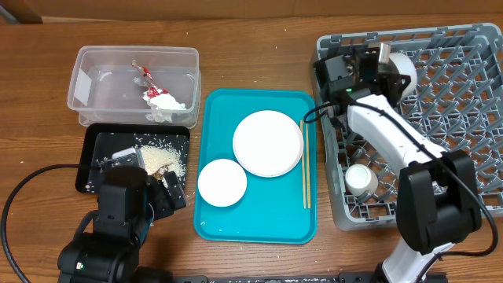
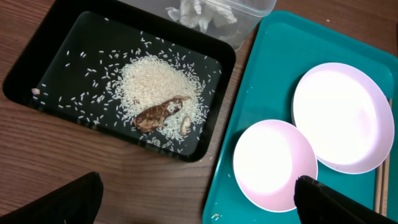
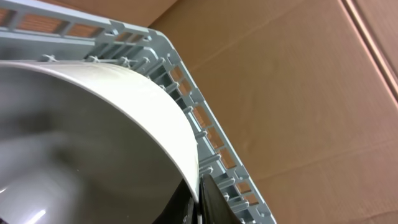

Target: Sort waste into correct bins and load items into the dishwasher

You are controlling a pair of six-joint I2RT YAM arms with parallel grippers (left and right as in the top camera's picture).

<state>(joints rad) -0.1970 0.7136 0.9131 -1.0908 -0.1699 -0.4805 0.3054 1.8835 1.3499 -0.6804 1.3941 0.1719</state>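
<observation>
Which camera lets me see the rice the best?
The left wrist view: the rice fills the middle of the black tray, close enough to see single grains. The overhead view shows the rice as a small pale patch. The right wrist view shows none, only a white bowl and the rack.

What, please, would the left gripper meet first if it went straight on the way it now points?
Most likely the near corner of the black tray, by the brown scraps; the open left gripper points there. It could be the table beside the teal tray: depth is unclear.
</observation>
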